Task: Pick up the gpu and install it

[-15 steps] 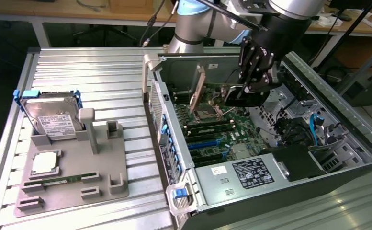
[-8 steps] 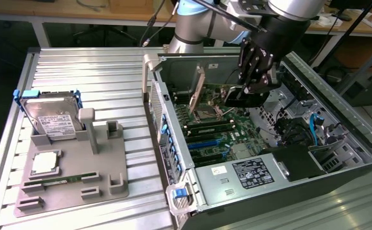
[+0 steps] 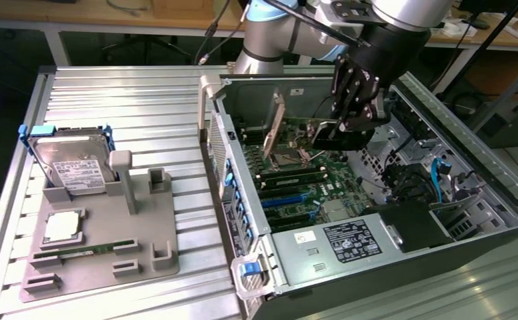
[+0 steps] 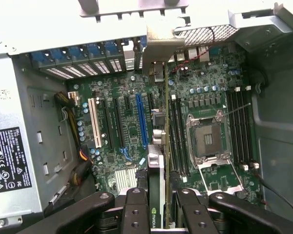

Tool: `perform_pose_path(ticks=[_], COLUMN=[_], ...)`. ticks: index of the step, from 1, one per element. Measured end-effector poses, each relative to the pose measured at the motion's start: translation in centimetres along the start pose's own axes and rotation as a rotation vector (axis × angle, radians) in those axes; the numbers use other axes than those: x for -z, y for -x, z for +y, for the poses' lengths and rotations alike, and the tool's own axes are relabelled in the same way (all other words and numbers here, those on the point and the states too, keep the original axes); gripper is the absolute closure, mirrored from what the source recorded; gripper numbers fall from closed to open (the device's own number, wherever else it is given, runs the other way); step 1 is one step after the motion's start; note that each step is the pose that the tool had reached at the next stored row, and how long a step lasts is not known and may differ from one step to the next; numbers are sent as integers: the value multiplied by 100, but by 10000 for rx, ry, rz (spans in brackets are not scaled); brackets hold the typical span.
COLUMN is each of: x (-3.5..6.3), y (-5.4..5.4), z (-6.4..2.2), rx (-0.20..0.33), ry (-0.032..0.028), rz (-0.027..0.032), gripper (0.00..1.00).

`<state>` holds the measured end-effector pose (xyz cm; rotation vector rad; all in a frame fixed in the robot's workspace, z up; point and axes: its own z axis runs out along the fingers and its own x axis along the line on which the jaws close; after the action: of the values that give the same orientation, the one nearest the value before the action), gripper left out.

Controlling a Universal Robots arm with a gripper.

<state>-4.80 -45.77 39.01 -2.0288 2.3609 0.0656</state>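
The gpu (image 4: 156, 170) is seen edge-on in the wrist view, a thin dark card with a green logo, pinched between my gripper's (image 4: 162, 214) black fingers (image 4: 136, 207). Its long silver end bracket (image 4: 158, 46) reaches toward the case's rear slot openings. The card hangs over the motherboard (image 4: 132, 131), in line with the gap between the blue slot (image 4: 142, 122) and the memory slots (image 4: 178, 131). In the exterior view my gripper (image 3: 349, 125) is held over the open computer case (image 3: 241, 200), shut on the gpu (image 3: 337, 140) well above the board.
A grey fixture (image 3: 99, 247) on the ribbed table holds a hard drive with blue rails (image 3: 70, 160), a processor chip (image 3: 63, 227) and a green memory stick (image 3: 77, 252). Inside the case are the power supply (image 3: 348, 241), the open processor socket (image 4: 210, 139) and cables (image 3: 441, 177).
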Motion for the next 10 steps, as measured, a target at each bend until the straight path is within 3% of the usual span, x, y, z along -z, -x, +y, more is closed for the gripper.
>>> perform_pose_path(ticks=[10], x=[-29], y=[-1], z=[-1], rx=[-57], ry=[-3], rz=[-1], gripper=[73])
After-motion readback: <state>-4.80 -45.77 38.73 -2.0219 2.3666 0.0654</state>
